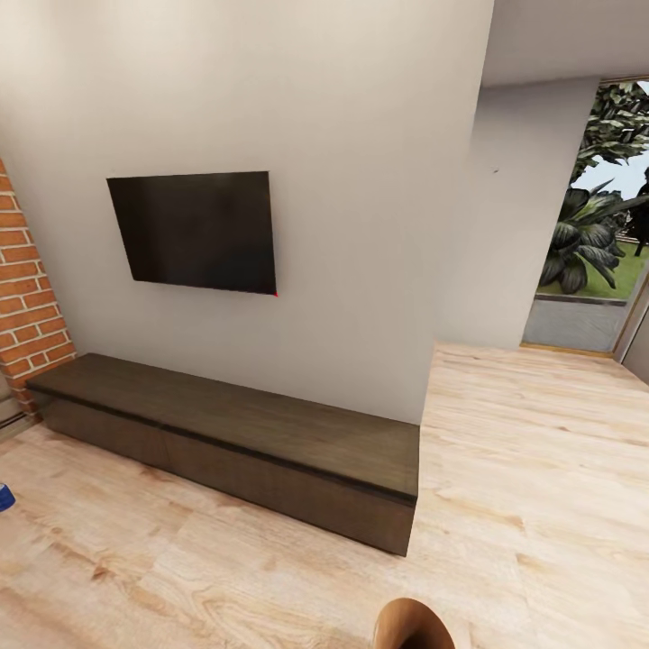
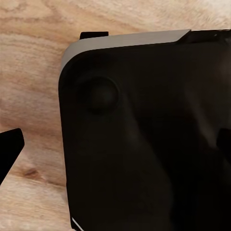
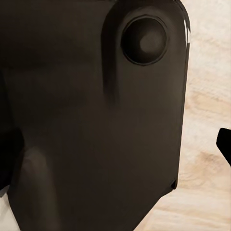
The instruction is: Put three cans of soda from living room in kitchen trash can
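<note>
A small blue can of soda (image 1: 4, 497) stands on the wood floor, cut off by the left edge of the head view. A brown copper-coloured curved rim (image 1: 411, 626), apparently a vase or pot, pokes up at the bottom edge. My left gripper (image 2: 115, 149) hangs over the robot's dark body, with one black fingertip (image 2: 9, 150) far out to the side. On my right gripper (image 3: 115, 144), a fingertip (image 3: 225, 143) likewise sits at the frame's edge. Both look open and hold nothing. The orange cans are out of view.
A long low dark wood cabinet (image 1: 243, 442) runs along the white wall under a black TV (image 1: 196, 230). The red brick chimney (image 1: 27, 297) is at the left. A glass door (image 1: 595, 225) to the garden is at the back right, with plank floor (image 1: 532, 469) leading to it.
</note>
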{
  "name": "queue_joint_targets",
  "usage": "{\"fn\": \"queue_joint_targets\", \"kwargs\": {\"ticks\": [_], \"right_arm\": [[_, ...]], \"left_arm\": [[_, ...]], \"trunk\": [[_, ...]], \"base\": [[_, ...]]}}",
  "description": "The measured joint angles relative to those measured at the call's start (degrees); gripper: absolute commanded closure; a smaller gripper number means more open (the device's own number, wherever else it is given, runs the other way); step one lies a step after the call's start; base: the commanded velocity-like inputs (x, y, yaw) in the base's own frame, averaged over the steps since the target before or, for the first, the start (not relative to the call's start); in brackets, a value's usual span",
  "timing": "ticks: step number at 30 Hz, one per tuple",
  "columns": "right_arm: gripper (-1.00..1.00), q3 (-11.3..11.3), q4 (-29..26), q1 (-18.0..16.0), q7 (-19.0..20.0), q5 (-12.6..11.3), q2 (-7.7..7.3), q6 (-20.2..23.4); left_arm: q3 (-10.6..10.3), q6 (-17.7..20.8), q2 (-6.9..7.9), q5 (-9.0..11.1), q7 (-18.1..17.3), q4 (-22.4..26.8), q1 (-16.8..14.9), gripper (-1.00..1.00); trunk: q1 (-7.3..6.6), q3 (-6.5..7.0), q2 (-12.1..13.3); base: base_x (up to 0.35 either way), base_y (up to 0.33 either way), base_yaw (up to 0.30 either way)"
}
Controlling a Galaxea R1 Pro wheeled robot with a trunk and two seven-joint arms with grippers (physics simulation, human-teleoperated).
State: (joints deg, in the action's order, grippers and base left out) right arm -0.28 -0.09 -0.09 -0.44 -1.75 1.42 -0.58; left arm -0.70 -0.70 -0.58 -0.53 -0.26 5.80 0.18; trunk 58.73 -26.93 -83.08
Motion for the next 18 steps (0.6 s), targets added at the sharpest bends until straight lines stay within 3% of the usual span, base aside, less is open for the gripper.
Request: {"fn": "queue_joint_targets", "kwargs": {"ticks": [18], "right_arm": [[-1.00,-0.21,0.00,0.00,-0.26,-0.09,0.07,-0.19]], "left_arm": [[0.21,0.00,0.27,0.47,0.00,-0.49,0.00,-1.00]], "trunk": [[0.00,-0.09,0.00]], "base": [[0.000,0.000,-0.016]]}}
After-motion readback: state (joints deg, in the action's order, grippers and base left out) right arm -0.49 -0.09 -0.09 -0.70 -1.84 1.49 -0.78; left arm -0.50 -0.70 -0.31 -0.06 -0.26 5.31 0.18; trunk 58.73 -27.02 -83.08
